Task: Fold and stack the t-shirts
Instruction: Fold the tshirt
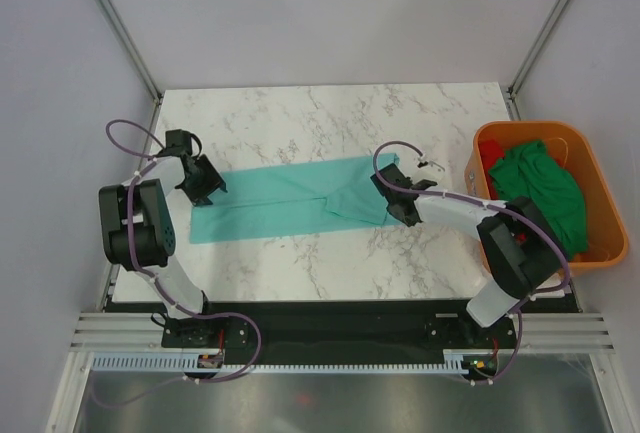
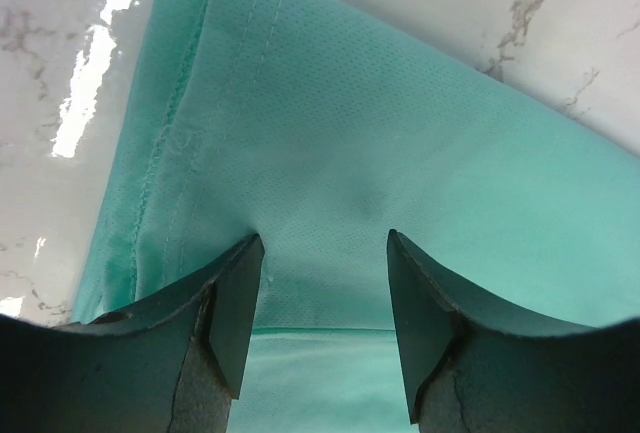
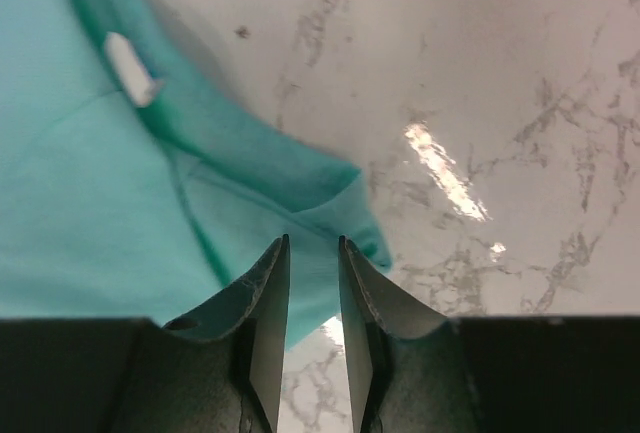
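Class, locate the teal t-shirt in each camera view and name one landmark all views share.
Top external: teal t-shirt lies stretched across the middle.
Left wrist: teal t-shirt fills most of the frame.
Right wrist: teal t-shirt covers the left side.
Shared landmark: marble tabletop.

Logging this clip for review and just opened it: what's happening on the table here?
A light teal cloth t-shirt lies folded into a long strip on the white marble table. The left gripper hangs open over its left end; the right gripper, jaws slightly apart, is at its right end. Neither grips it. A dark green shirt and a red shirt lie crumpled in the orange plastic tub at the right.
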Available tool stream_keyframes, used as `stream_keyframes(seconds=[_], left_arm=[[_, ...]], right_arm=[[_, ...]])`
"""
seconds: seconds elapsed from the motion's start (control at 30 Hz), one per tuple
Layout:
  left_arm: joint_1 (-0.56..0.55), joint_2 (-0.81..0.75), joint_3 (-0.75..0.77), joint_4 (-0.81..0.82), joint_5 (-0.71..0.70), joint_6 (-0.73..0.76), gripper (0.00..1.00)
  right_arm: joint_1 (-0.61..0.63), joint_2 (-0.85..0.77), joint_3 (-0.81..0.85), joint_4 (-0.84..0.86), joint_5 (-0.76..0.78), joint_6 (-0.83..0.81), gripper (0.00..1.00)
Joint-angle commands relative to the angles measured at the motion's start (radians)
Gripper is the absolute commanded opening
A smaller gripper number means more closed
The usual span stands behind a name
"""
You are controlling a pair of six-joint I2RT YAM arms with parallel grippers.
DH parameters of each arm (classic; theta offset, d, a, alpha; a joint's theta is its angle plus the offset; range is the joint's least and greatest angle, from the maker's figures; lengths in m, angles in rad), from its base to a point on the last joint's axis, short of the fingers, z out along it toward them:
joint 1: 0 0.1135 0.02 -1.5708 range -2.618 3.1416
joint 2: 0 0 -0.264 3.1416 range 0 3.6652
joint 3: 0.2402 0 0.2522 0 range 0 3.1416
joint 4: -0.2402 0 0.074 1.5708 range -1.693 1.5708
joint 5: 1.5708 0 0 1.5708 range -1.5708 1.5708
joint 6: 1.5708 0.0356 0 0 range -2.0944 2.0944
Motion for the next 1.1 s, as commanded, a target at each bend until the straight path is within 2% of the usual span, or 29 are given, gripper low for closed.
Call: stream_keyframes(seconds=[0.0, 0.3, 0.4, 0.43, 0.47, 0.53, 0.73, 0.77, 0.87, 1.07], left_arm=[[0.026, -0.005, -0.017, -0.037, -0.064, -0.024, 0.62], [0.031, -0.018, -0.014, -0.042, -0.046, -0.026, 0.62], [0.032, -0.057, 0.001, -0.049, 0.023, -0.011, 0.64], [0.031, -0.070, 0.004, -0.051, 0.052, 0.009, 0.67], [0.029, -0.098, 0.013, -0.051, 0.125, 0.017, 0.69], [0.029, -0.126, 0.022, -0.056, 0.157, 0.026, 0.77], [0.005, -0.285, 0.007, -0.051, 0.181, 0.013, 0.76], [-0.050, -0.302, 0.007, -0.051, 0.165, 0.022, 0.76], [-0.121, -0.351, 0.007, -0.053, 0.143, 0.052, 0.77], [-0.140, -0.411, -0.010, -0.037, 0.166, 0.052, 0.76]], right_arm=[[-0.006, 0.025, -0.050, 0.030, 0.074, 0.066, 0.34], [-0.028, 0.025, -0.098, 0.055, 0.114, 0.057, 0.31], [-0.028, -0.010, -0.072, 0.035, 0.108, 0.034, 0.31], [-0.029, -0.036, -0.051, 0.023, 0.103, 0.036, 0.31], [-0.028, -0.049, -0.037, 0.009, 0.095, 0.040, 0.32], [-0.029, -0.078, 0.004, -0.028, 0.070, 0.071, 0.36], [-0.026, -0.005, 0.202, -0.204, -0.007, 0.206, 0.50], [-0.025, 0.006, 0.216, -0.213, -0.015, 0.221, 0.51], [-0.016, 0.057, 0.258, -0.212, -0.020, 0.295, 0.54], [-0.017, 0.190, 0.347, -0.195, -0.007, 0.344, 0.59]])
